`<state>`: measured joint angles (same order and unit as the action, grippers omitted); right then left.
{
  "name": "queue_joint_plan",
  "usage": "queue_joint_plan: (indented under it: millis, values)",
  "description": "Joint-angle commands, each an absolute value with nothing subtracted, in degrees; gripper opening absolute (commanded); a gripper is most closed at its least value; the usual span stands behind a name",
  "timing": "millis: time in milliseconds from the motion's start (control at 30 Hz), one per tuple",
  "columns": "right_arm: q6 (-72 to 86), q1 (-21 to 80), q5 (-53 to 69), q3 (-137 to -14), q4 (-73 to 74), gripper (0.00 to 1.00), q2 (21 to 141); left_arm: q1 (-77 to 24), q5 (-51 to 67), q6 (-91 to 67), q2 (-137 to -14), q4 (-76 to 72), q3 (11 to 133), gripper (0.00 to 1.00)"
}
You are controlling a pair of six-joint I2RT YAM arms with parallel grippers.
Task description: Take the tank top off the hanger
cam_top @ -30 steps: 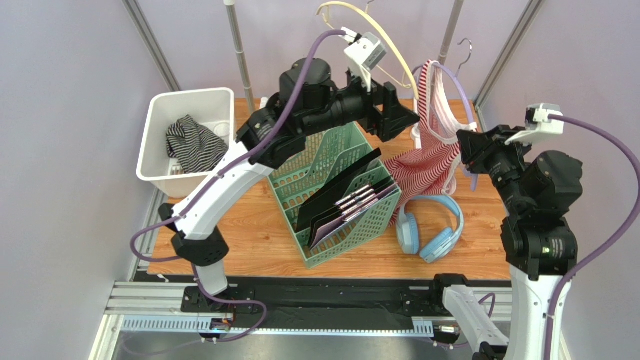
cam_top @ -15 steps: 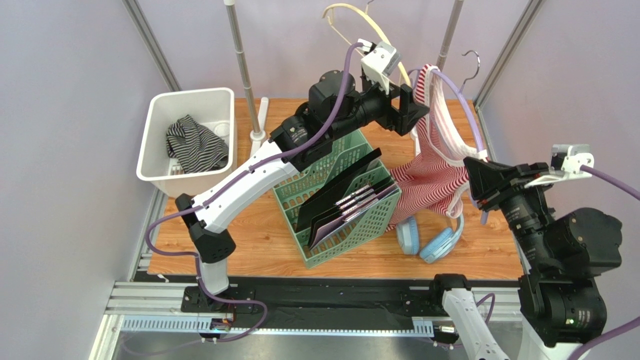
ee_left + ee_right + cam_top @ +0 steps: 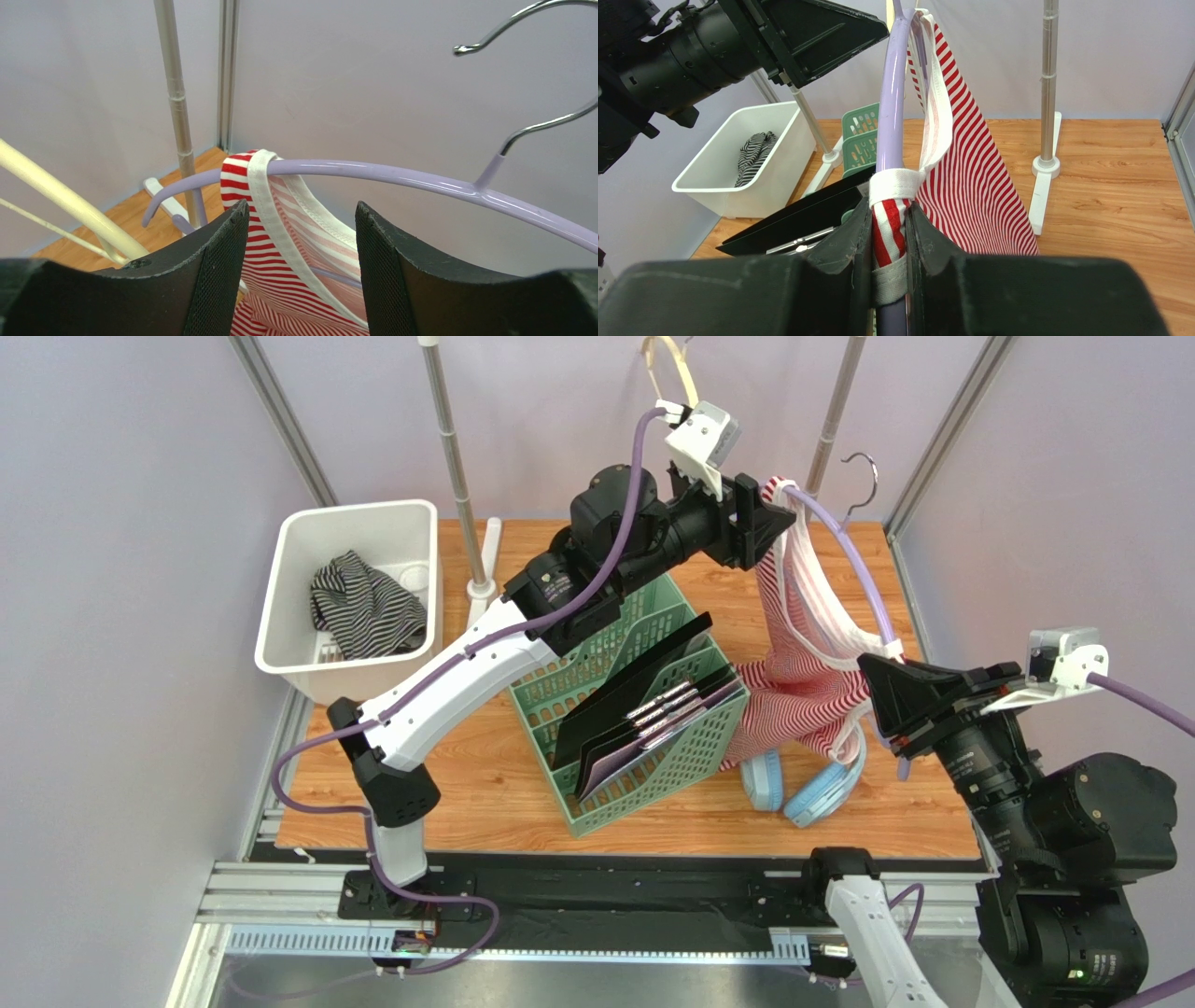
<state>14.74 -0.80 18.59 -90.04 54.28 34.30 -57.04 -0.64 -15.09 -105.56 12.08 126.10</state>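
— Toward three o'clock on the table, up in the air: tank top (image 3: 800, 686), draped on the hanger (image 3: 859, 571), hook catching on nothing. Why slung between both arms?
— Looks meant to steady the hanger. Right claw (image 3: 889, 210) clamped on the five o'clock end, pinching lilac bar and white strap (image 3: 906, 183) together. An anchor, most likely.
— And the left claw (image 3: 300, 231)?
— Spread wide at the eleven o'clock shoulder, straddling the other strap (image 3: 261, 183) without touching it. Probably lined up to nip that strap and draw it off the tip.
— Any snag ahead?
— Possibly at the right end: cloth trapped inside that grip, so hard to free without letting go there. Hem sagging low over the headphones (image 3: 807, 784) at five o'clock, just beside the green basket (image 3: 638, 791); contact impossible to tell from above.
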Motion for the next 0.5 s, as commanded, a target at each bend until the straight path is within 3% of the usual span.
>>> queue_joint_plan:
  millis: [0, 200, 467]
  values:
    - [14.3, -0.7, 20.0, -93.3, 51.0, 0.00, 33.1, -57.3, -2.7, -14.1, -104.3, 9.9, 126.3, 0.63]
    - [14.4, -0.6, 20.8, -93.9, 51.0, 0.00, 33.4, -56.5, -5.7, -15.4, -104.8, 12.4, 126.2, 0.59]
    - [14.8, -0.6, 22.9, -92.5, 49.5, 0.00, 33.2, -53.4, -0.4, -22.9, -106.1, 12.3, 125.9, 0.52]
